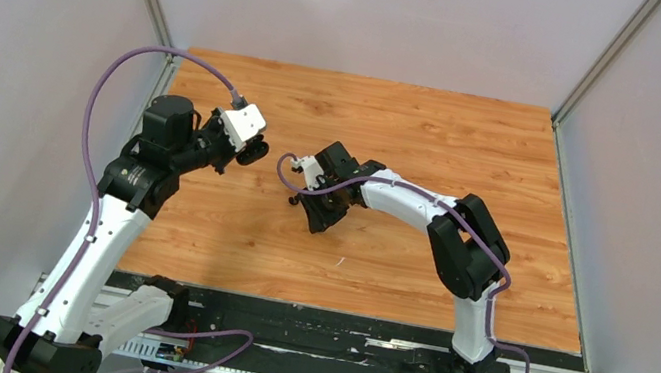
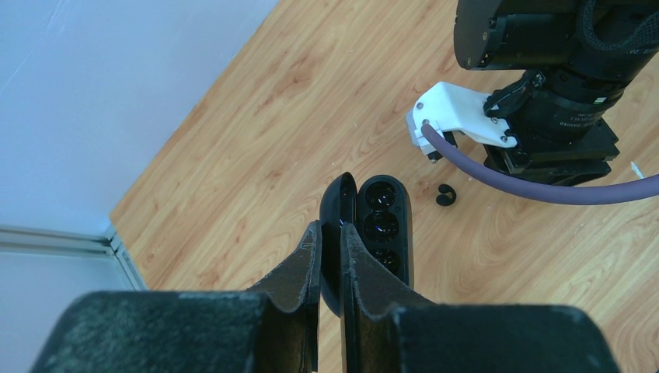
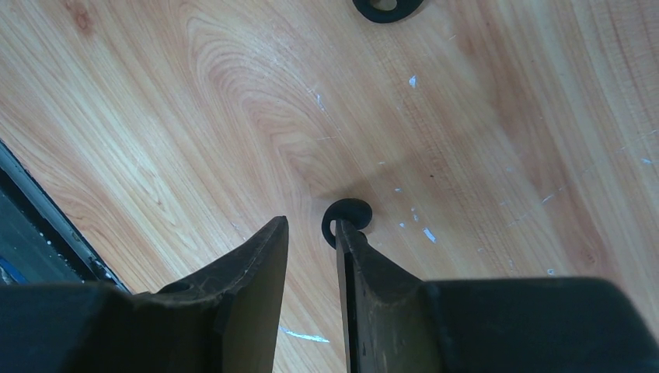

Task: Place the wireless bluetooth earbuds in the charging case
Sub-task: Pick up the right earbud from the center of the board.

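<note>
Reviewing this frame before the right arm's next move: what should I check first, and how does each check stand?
1. Charging case open, wells facing up: ok.
2. Left gripper clamped on the case's lid, steadying it: ok.
3. Wells free to take an earbud: cannot tell, they are dark and glossy.
4. Black earbud between the fingers of the right gripper: not ok, it sits at one fingertip, outside the gap.
5. Right jaws apart with nothing between them: ok.
6. Remaining earbuds located: ok, another one is clearly seen on the table.
</note>
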